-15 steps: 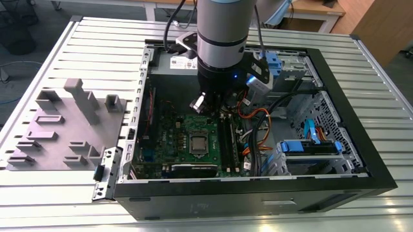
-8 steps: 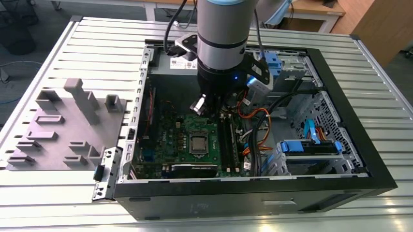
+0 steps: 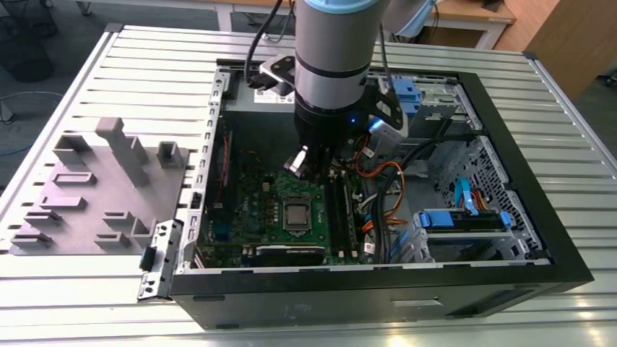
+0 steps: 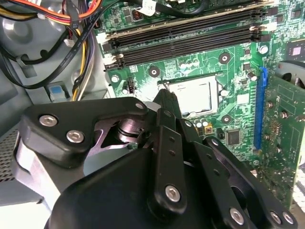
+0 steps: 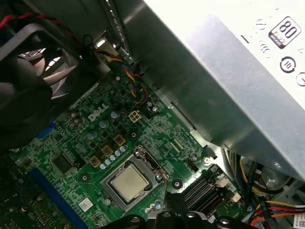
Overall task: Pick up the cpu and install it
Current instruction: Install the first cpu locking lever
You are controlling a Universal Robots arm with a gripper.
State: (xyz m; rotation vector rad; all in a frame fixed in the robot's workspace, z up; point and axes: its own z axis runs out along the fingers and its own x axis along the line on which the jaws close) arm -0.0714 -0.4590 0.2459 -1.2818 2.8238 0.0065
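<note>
Silvery metal marks the cpu (image 3: 296,214): you see it seated flat in its socket on the green motherboard (image 3: 253,195), inside the open case (image 3: 540,238), in the exterior view and in both wrist views (image 4: 196,95) (image 5: 129,182). A metal frame borders it on all sides.

The arm (image 3: 333,65) reaches down into the case, and the gripper (image 3: 311,168) hangs above the board, just on the far side of the socket. Its fingers are closed, though hard to see: in the exterior view the arm's body covers most of them, and in the second wrist view the black linkage (image 4: 167,157) fills the foreground. Nothing can be made out between them, and the cpu lies apart from the gripper.

The memory sticks (image 3: 339,213) run along the socket on the exterior view's right, partly hidden by the gripper. In the first wrist view the grey power supply (image 5: 224,81) cuts off one whole side of the board, and a dark fan (image 5: 28,90) blocks a corner. A grey fixture (image 3: 97,188) sits on the table (image 3: 144,58), outside the case at the exterior view's left.
</note>
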